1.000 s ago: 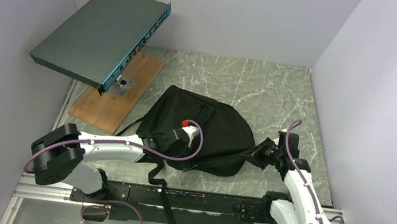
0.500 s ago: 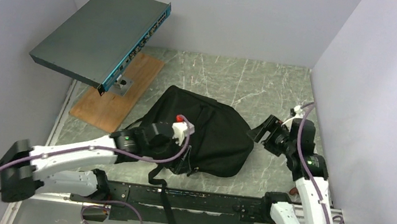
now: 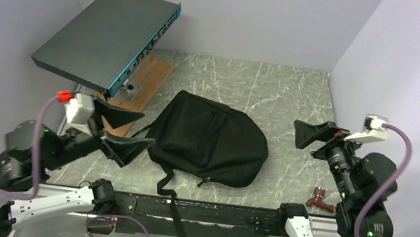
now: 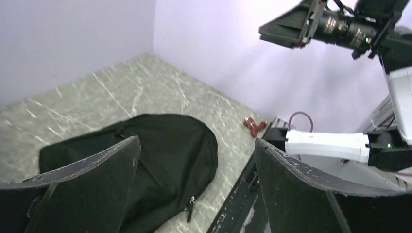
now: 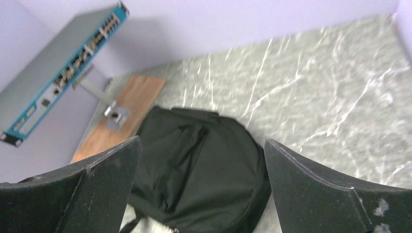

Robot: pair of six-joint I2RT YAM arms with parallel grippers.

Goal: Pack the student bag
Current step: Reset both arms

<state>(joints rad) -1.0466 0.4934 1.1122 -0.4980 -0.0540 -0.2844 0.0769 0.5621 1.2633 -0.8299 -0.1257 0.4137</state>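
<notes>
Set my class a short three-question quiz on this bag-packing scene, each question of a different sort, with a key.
1. True or false: the left end effector is shut on the student bag.
2. The right end effector is: A open, holding nothing; B shut on a strap; C inside the bag.
3. Fill in: the tilted network switch stands on a ____ board.
Key: 1 false; 2 A; 3 wooden.

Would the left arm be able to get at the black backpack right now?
Probably yes: the backpack lies uncovered beside the left arm, whose jaws are open and empty; nothing stands between.
</notes>
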